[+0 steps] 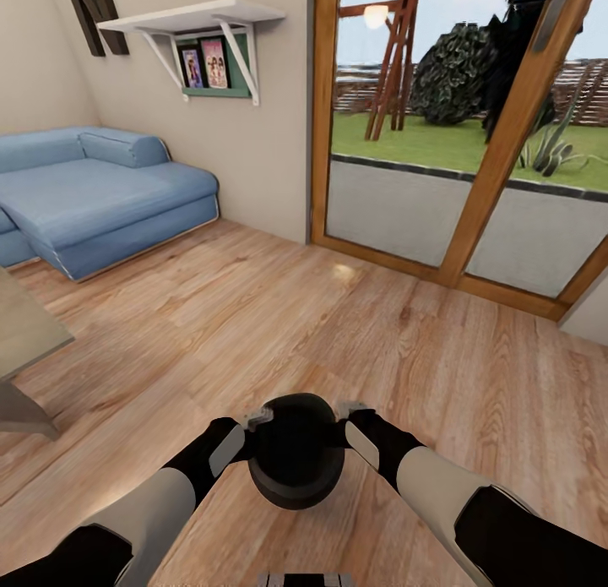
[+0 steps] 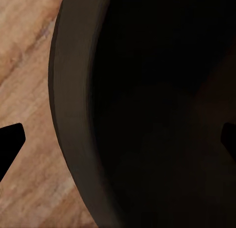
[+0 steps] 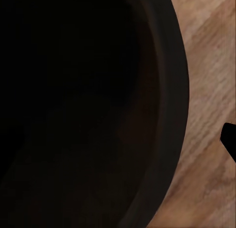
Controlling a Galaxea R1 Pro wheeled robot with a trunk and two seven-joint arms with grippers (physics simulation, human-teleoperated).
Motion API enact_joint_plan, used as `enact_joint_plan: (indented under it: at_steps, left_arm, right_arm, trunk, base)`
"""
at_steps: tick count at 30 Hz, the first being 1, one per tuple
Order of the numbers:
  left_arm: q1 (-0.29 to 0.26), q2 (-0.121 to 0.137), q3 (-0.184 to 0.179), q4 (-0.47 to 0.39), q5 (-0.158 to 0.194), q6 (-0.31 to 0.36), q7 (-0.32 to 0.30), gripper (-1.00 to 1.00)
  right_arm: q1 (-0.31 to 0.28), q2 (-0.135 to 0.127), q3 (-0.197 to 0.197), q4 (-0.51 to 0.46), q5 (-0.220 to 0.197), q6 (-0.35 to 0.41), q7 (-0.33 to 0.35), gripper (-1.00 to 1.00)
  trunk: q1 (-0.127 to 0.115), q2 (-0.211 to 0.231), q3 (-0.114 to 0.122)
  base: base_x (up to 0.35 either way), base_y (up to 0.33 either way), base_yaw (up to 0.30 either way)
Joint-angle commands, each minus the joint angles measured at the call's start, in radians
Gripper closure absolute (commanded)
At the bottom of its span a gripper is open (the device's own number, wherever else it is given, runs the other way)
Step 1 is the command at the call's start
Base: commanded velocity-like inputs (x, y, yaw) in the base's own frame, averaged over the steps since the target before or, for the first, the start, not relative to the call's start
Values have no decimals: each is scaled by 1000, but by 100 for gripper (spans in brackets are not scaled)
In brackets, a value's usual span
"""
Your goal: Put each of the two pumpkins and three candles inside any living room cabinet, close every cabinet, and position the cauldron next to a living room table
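Observation:
The glossy black cauldron (image 1: 295,460) sits low over the wooden floor just in front of me, between my two arms. My left gripper (image 1: 257,419) is at its left rim and my right gripper (image 1: 351,409) at its right rim. In the left wrist view the cauldron's wall (image 2: 73,115) runs between two widely spread fingertips (image 2: 11,143), and the outer one stands clear of the wall. In the right wrist view one fingertip (image 3: 229,139) shows outside the rim (image 3: 172,100), apart from it, while the other is lost against the dark inside. A corner of the grey-beige table (image 1: 25,334) juts in at the left.
A blue sofa (image 1: 93,190) stands at the back left under a white wall shelf (image 1: 194,21). Wood-framed glass doors (image 1: 456,148) to a garden span the back right. Open wooden floor (image 1: 279,317) lies ahead between table, sofa and doors.

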Motion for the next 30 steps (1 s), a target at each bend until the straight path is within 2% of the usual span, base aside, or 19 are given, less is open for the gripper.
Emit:
enact_joint_plan:
  at_steps: [1,23,30]
  left_arm:
    - [0,1,-7,-2,11,3,9,-100]
    - [0,1,-7,-2,10,1,9,-100]
    - [0,1,-7,-2,10,1,9,-100]
  right_arm:
    - [-1,0,7,-2,-11,3,-8,-100]
    - [-1,0,9,-2,-9,3,-8,-100]
    - [-1,0,9,-2,-9,3,-9,-100]
  trunk:
    - [0,-1,-5]
    - [10,-6,-90]
    - [10,-6,-90]
  base:
    - [0,0,0]
    - [0,0,0]
    - [0,0,0]
